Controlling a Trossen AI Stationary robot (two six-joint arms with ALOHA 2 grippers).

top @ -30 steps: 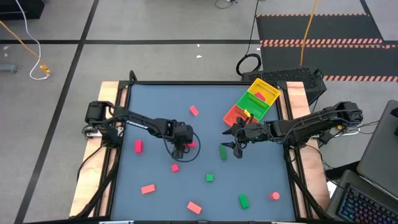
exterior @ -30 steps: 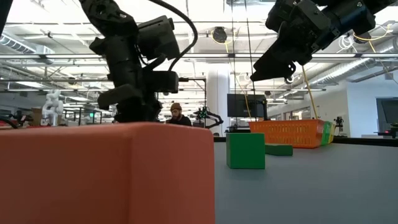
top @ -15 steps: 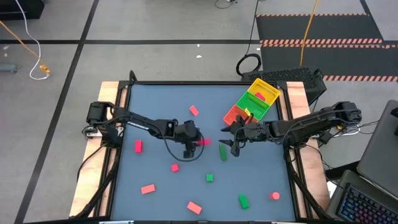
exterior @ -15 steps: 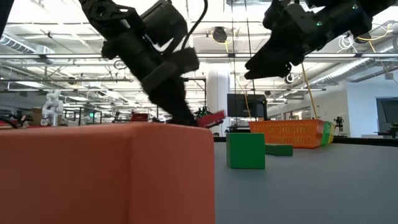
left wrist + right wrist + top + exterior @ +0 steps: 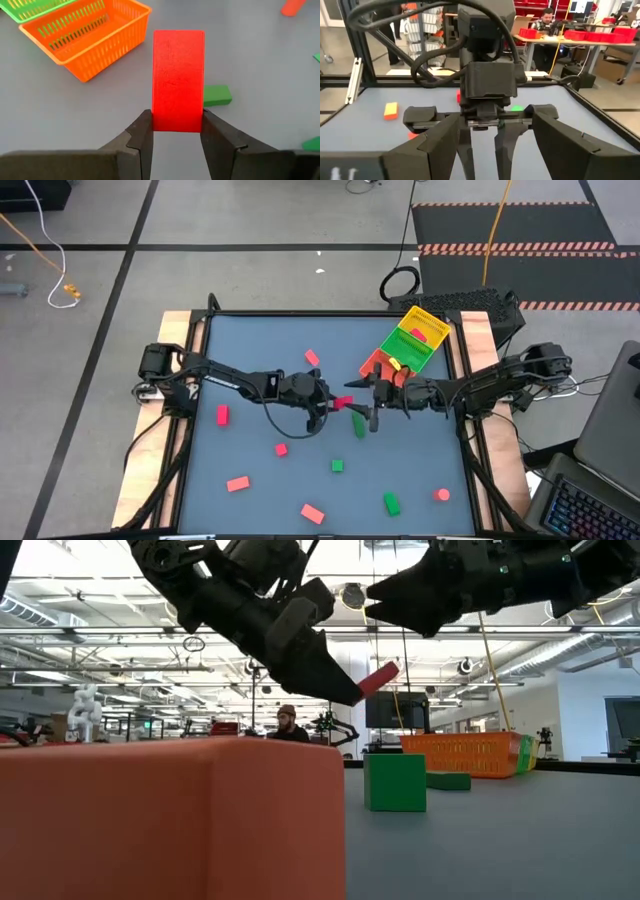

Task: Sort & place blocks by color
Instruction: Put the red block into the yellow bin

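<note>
Red block (image 5: pixel 178 80) is clamped at its lower end between the two fingers (image 5: pixel 142 137) of the left claw (image 5: pixel 332 404), above the table (image 5: pixel 250 360) and near its middle. One second ago this claw was low over the table, farther to the left; now it is lifted and has moved toward the tray (image 5: pixel 405 345), with the block pointing forward. The right claw (image 5: pixel 374 402) hangs just beside it with its fingers apart and nothing between them; it has come closer to the left one since the earlier frame. A green block (image 5: pixel 359 426) lies on the table below both claws. Other red and green blocks lie spread on the table as before.
</note>
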